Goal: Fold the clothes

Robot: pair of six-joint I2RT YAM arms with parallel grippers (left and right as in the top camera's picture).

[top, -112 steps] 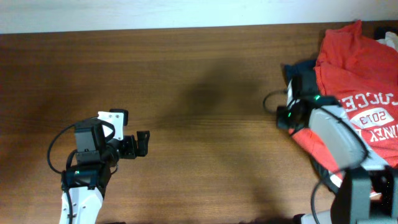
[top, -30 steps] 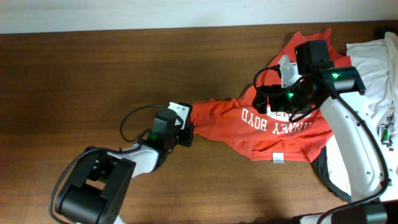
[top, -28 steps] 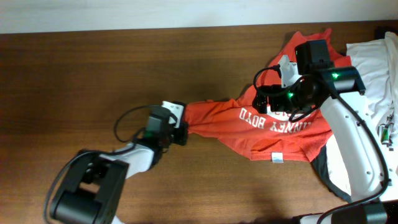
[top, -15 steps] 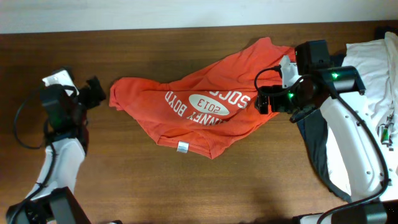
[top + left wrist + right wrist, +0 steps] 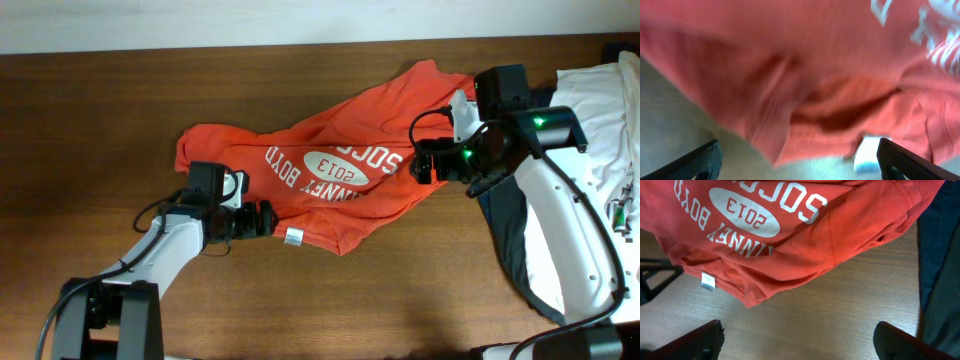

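The clothes, an orange-red T-shirt [image 5: 330, 130], lie rumpled across the middle of the table with the white lettering [image 5: 335, 165] facing up and upside down. A white tag [image 5: 293, 236] shows at the near hem. My left gripper [image 5: 262, 217] is low at the shirt's near-left hem, jaws wide open. In the left wrist view the gripper [image 5: 800, 167] frames the hem [image 5: 790, 135] and the tag [image 5: 867, 154] without holding them. My right gripper [image 5: 420, 166] hovers open at the shirt's right edge. In its own view the gripper [image 5: 800, 347] is above bare wood, the shirt [image 5: 790, 240] ahead.
A white garment [image 5: 600, 100] lies at the far right, with a dark navy garment [image 5: 510, 225] under my right arm, also along the right side of the right wrist view [image 5: 940, 255]. The brown wooden table [image 5: 120, 110] shows left of the shirt.
My left gripper dragged the shirt leftward, let go and opened, swung far left, then came back to the near hem. The shirt now lies spread in the middle. My right arm rose and its gripper opened.
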